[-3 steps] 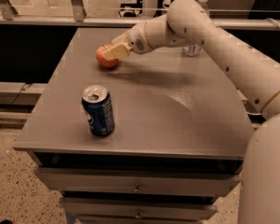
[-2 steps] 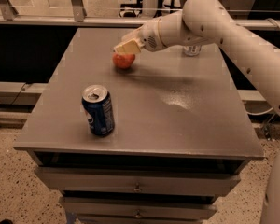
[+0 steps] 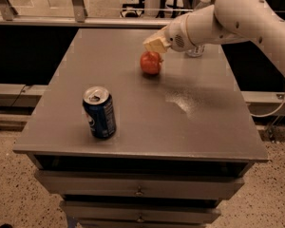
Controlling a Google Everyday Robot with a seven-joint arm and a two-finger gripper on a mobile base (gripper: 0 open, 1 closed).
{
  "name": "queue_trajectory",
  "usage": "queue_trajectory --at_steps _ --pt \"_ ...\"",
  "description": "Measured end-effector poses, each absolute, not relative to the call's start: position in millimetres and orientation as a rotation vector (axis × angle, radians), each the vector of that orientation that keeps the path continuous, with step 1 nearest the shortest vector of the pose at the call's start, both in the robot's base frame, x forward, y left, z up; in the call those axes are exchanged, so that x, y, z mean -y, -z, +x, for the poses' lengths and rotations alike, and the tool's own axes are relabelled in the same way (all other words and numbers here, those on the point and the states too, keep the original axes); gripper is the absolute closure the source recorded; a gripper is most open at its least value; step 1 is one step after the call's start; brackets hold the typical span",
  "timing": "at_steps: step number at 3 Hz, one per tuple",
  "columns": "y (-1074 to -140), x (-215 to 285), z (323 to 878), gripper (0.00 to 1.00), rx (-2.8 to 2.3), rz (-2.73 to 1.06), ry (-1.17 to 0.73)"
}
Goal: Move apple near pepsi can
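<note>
The apple point(image 3: 151, 63), red-orange and round, is at the far middle of the grey table point(image 3: 199, 127), at or just above its surface. My gripper point(image 3: 155, 46) reaches in from the right and sits just above the apple, its pale fingers closed but not holding it. The pepsi can point(image 3: 99, 113), dark blue with a silver top, stands upright near the table's front left. The apple is well behind and to the right of the can.
A clear water bottle with a white cap point(image 3: 203, 13) stands at the table's far right, partly hidden behind my arm. Drawers point(image 3: 140, 191) sit below the tabletop. A railing runs behind the table.
My gripper has moved to the right along the far part of the table, and the apple has moved with it. The can has not moved.
</note>
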State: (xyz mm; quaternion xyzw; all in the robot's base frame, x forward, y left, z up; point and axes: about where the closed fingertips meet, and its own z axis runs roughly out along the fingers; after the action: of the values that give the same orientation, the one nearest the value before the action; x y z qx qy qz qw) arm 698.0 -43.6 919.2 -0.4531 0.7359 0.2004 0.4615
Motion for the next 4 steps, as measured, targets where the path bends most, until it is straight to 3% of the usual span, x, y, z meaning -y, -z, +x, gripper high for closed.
queue_trajectory --at_steps 1,2,4 --pt "-919 58 690 0.83 -1.84 -1.12 -0.482" --pt "-915 69 685 0.54 -1.867 -1.117 -0.48" --pt "-910 69 692 0.06 -1.856 -1.112 -0.478"
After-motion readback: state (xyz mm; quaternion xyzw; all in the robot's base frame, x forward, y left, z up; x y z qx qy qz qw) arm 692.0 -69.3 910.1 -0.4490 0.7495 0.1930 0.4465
